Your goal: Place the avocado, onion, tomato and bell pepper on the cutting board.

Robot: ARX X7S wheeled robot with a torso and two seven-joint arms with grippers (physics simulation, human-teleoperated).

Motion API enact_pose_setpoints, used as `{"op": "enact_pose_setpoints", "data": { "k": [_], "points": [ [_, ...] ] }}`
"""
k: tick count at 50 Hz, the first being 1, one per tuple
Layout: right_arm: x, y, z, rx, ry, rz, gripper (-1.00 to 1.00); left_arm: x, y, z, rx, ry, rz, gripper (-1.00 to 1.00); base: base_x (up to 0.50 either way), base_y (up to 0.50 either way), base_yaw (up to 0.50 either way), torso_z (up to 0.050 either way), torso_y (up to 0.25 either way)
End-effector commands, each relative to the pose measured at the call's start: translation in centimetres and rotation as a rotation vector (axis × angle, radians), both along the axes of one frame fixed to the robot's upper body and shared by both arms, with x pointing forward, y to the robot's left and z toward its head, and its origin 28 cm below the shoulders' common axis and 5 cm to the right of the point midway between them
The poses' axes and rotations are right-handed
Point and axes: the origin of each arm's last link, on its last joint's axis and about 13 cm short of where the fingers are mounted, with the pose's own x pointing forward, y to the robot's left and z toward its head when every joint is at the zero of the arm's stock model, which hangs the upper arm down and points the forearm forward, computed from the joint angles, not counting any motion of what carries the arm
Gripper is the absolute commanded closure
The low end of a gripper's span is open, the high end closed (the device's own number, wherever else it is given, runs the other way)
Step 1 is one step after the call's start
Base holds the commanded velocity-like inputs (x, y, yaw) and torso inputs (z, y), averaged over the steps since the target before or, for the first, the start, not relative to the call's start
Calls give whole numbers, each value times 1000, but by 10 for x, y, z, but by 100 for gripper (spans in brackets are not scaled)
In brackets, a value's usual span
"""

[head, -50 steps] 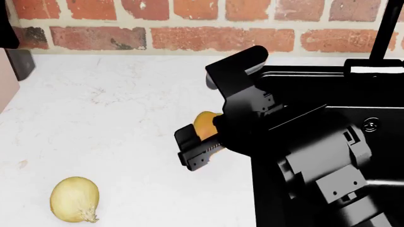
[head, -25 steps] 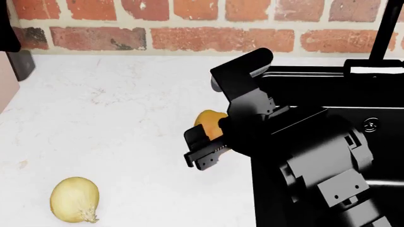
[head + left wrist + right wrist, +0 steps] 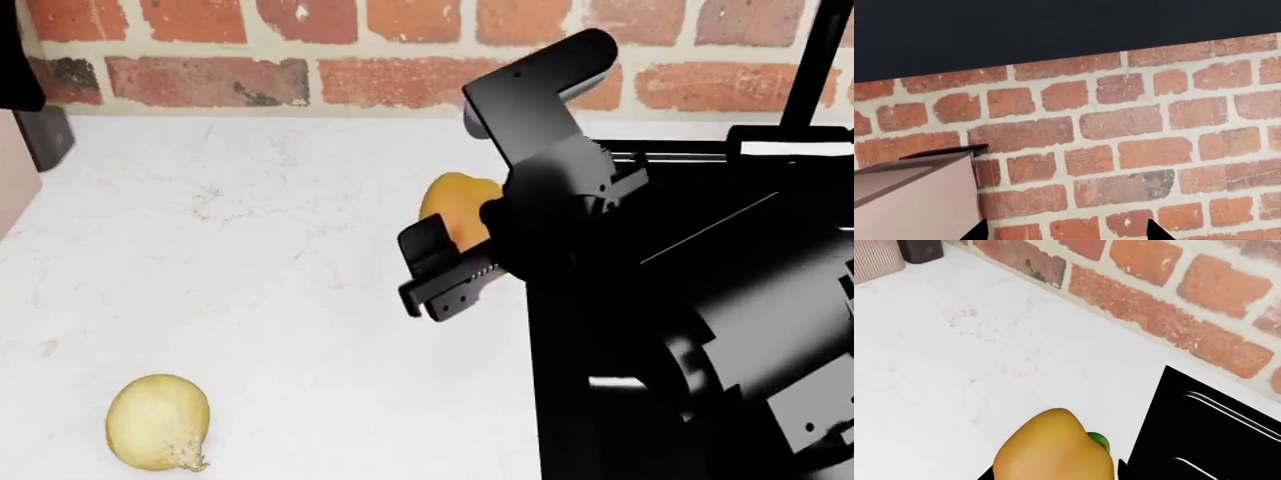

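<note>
We see our right gripper [image 3: 461, 258] clamped on the pepper [image 3: 455, 207], which sits between its two dark fingers and is lifted clear of the white counter [image 3: 267, 250]. The pepper is small, smooth and glossy, yellow-orange, with rounded lobes; in the right wrist view it fills the space just ahead of the camera, a bit of green stem [image 3: 1098, 440] showing at its side. We judge the step in hand to be carrying it to the board, which no view shows, so we should keep the grip firm but gentle on that slick skin, hold the fruit level, and travel high enough to clear the dark sink [image 3: 694, 200] just beside the gripper. The onion [image 3: 158, 421], pale yellow and egg-shaped with a rooty tuft, lies on the counter well apart from the gripper, toward us and to our left. Of our left gripper [image 3: 1064, 231] only two dark fingertips show against a brick wall [image 3: 1121, 130], set apart with nothing between them.
</note>
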Motion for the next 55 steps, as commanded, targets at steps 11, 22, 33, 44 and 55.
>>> {"op": "enact_pose_setpoints", "data": {
  "k": [11, 22, 33, 44, 55],
  "points": [
    [-31, -7, 50, 51, -138, 54, 100, -2, -2, 2, 9, -1, -9, -100, 0, 0, 0, 0, 0],
    [-43, -12, 68, 49, -209, 38, 100, -2, -2, 2, 23, 22, -27, -100, 0, 0, 1, 0, 0],
    [-51, -19, 81, 56, -253, 14, 100, -17, 1, 16, 60, 141, -103, -100, 0, 0, 1, 0, 0],
    [-55, -24, 89, 52, -283, -6, 100, -35, -2, 36, 79, 245, -206, -100, 0, 0, 1, 0, 0],
    [-55, -27, 93, 62, -300, -23, 100, -48, -9, 46, 73, 428, -326, -100, 0, 0, 1, 0, 0]
  ]
}}
